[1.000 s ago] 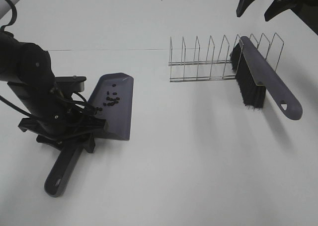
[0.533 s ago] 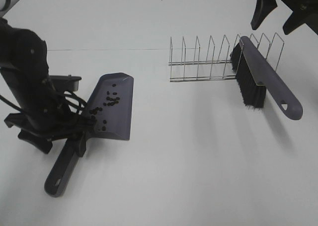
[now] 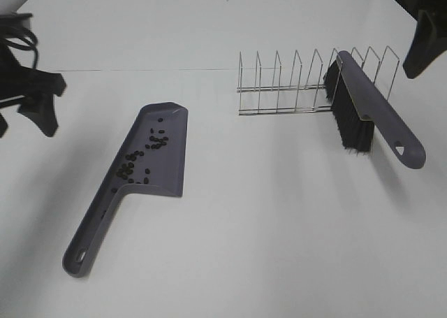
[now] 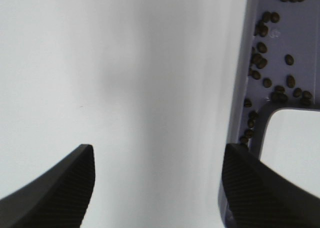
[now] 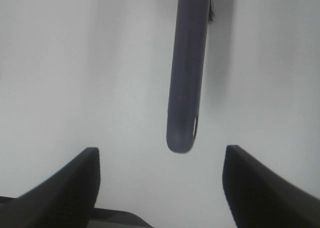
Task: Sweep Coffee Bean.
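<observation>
Beans [image 4: 261, 47] crowd the dustpan [image 3: 165, 147] heel in left-wrist view; both grippers gape empty.

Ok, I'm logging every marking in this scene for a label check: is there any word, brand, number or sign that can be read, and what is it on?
None can be read in any view.
The dustpan, with the coffee beans on it, shows plain grey-purple plastic.
The brush shows no print; its handle has only a hanging hole.
The wire rack and table carry no labels.
</observation>
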`<action>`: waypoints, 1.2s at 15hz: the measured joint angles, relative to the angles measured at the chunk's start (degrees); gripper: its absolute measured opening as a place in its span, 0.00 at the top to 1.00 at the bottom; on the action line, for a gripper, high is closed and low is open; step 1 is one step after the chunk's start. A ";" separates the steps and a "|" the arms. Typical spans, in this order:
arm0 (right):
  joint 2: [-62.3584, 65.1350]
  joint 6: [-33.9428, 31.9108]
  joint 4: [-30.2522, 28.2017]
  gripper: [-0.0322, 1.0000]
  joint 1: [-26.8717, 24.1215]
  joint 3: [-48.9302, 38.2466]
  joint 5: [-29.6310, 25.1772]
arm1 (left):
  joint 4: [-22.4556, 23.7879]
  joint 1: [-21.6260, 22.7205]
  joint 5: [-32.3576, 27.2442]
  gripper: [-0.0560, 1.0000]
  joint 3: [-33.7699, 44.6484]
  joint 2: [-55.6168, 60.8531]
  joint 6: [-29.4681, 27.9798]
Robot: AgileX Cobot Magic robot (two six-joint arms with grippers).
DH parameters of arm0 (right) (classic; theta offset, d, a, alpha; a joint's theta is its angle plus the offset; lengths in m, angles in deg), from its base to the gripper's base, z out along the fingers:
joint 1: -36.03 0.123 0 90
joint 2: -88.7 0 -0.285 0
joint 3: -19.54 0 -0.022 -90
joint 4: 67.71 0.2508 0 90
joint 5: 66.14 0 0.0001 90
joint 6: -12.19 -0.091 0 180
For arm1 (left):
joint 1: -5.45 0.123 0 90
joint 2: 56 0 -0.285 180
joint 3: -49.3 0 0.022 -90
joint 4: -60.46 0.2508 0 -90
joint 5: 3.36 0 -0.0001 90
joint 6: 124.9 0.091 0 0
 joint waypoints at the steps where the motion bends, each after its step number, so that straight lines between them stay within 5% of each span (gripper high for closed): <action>1: 1.78 0.00 -0.57 0.39 0.00 -1.55 0.00 | 0.17 2.64 -1.89 0.35 0.00 2.81 1.09; 5: 20.45 0.00 -2.75 0.39 0.00 -15.81 0.00 | 3.38 6.07 -9.85 0.35 0.00 18.45 3.44; 9: 34.15 0.00 -2.98 0.39 0.00 -25.27 -0.06 | 3.61 6.07 -11.17 0.35 1.20 31.23 2.35; 18: 68.87 0.00 -5.73 0.39 0.00 -39.36 -0.29 | 13.58 6.07 -7.51 0.34 31.11 66.92 -2.86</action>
